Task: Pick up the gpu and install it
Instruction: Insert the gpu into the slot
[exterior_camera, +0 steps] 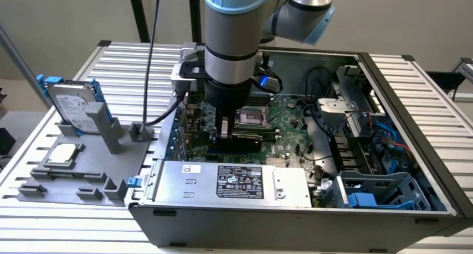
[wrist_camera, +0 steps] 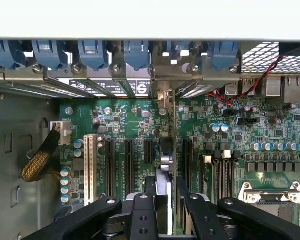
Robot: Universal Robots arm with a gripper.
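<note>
Wrist view: gripper (wrist_camera: 165,200) clamps the gpu (wrist_camera: 166,150) edge-on, long axis running toward the case's bracket slots (wrist_camera: 135,60).

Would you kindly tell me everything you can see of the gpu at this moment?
The gpu shows edge-on in the wrist view. It is a thin green board with a darker face, standing upright on its long edge over the motherboard, in line with the black slots. Its silver bracket reaches the rear wall of the case. The gripper clamps its two faces. I cannot tell whether it is fully seated.
</note>
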